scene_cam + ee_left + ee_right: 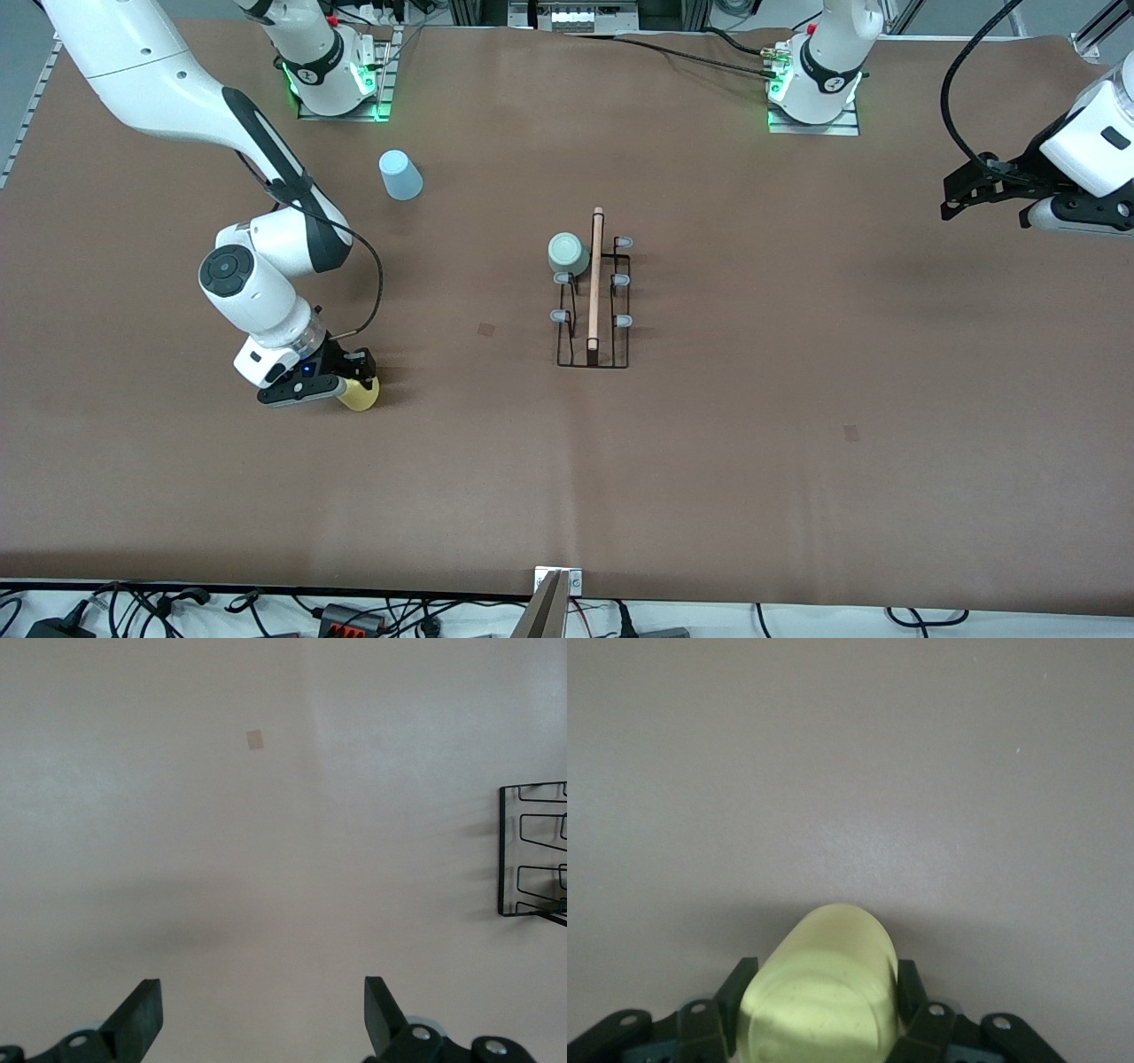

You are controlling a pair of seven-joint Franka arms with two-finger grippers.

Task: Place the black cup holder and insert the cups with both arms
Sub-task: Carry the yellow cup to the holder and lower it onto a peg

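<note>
Right gripper point(359, 383), fingers closed on yellow cup point(819, 988) toward worktop's right-arm end, is mid-pickup w/ rack point(594, 301) mid-worktop holding green cup point(568, 253); next: lift, seat on free peg; left gripper point(261, 1019) waits, fingers open.

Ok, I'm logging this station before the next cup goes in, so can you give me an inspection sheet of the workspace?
Surface: brown table, two small dark marks.
Job's things: holder upright mid-table; green cup on one of its pegs; yellow cup toward the right arm's end; blue cup upside down near the right arm's base.
Clutter: nothing seen.
Hands: right hand closed around the yellow cup; left hand open, waiting over the left arm's end.
Cables: loose along the table's nearest edge.
Surroundings: metal framing by the bases.
</note>
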